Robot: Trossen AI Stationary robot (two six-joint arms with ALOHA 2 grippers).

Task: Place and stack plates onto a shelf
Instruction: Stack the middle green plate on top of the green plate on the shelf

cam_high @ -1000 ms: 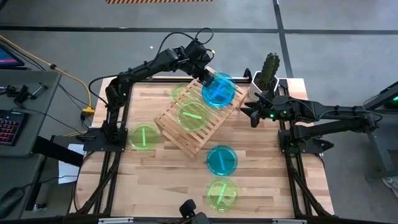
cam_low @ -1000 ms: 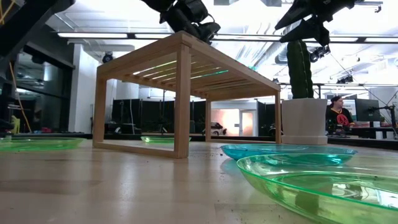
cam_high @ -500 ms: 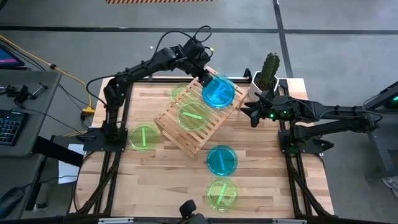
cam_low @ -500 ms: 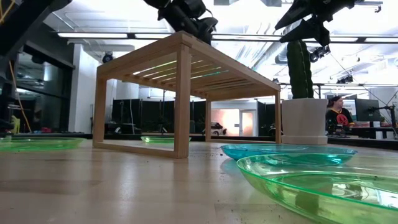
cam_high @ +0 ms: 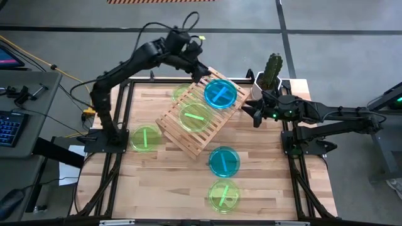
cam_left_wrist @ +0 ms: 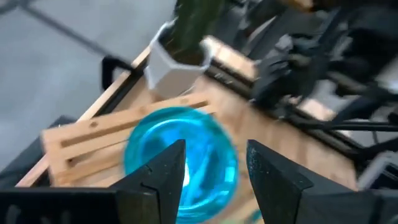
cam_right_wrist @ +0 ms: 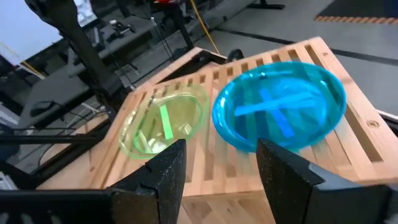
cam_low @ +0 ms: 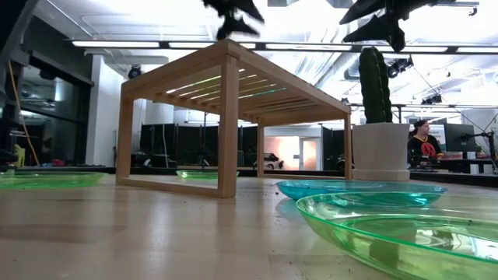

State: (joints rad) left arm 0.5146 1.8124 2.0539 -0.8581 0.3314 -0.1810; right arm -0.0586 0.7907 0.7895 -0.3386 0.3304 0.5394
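My left pincer (cam_high: 200,71) hangs open above the far corner of the shelf (cam_high: 188,135), apart from the two teal plates (cam_high: 220,93) lying stacked on the slats beside a green plate (cam_high: 195,116). My right pincer (cam_high: 250,112) waits open just off the shelf's end, near the potted cactus (cam_high: 272,70). Three plates remain on the counter (cam_high: 163,182). A fourth green one is half hidden under the shelf's far edge, and the left wrist view is blurred.

No legible text or labels anywhere.
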